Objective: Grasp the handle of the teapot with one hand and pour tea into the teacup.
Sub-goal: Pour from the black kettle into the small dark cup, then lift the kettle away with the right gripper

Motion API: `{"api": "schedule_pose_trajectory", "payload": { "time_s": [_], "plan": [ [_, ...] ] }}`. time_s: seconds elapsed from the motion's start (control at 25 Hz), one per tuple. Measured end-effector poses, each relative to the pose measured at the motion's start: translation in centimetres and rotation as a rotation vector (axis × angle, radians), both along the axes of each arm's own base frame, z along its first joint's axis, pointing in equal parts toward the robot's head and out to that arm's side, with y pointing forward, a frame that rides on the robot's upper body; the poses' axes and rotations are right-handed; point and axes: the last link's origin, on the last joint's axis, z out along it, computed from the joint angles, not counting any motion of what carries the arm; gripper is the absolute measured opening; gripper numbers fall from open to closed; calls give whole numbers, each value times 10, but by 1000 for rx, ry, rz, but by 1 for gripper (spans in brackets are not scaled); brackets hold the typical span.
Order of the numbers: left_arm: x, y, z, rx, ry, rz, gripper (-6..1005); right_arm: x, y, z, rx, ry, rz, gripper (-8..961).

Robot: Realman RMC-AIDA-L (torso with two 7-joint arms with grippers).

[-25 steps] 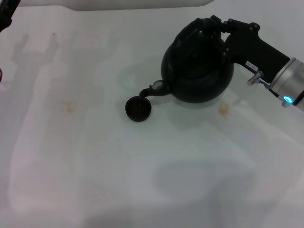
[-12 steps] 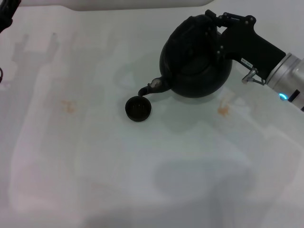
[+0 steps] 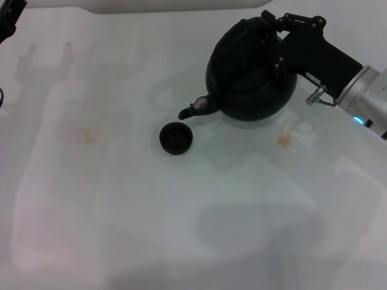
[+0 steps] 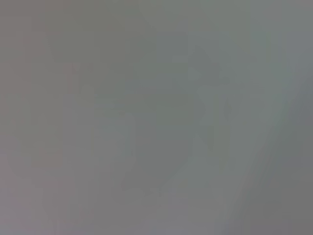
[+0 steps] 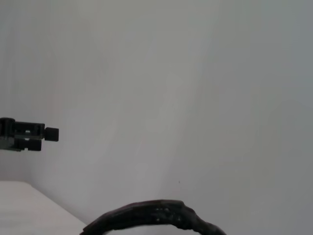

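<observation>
The large matte black teapot [image 3: 251, 72] is at the back right of the white table [image 3: 181, 229], its short spout [image 3: 192, 110] with a grey spot pointing left. My right gripper [image 3: 277, 37] reaches in from the right and is shut on the arched black handle [image 3: 261, 27] on top of the pot; the handle's rough hoop also shows in the right wrist view [image 5: 156, 214]. The tiny black teacup [image 3: 176, 138] stands on the table just in front of the spout, apart from it. My left gripper [image 3: 7, 17] is parked at the far left corner.
Two faint orange stains mark the table, one on the left [image 3: 89, 135] and one on the right [image 3: 284, 141]. A white ledge [image 3: 175, 5] runs along the far edge. The left wrist view shows only a grey blur.
The teapot has moved back and up with my right gripper. Its spout, which hung over the teacup's rim, now stands clear of the cup. The teacup has not moved.
</observation>
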Motion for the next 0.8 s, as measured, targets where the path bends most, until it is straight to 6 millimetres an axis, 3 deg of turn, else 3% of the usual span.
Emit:
{"api": "schedule_pose_trajectory", "payload": {
  "time_s": [0.8],
  "plan": [
    [1, 1, 0, -1, 0, -1, 875, -8, 0, 0, 78, -102, 104, 149]
  ]
}}
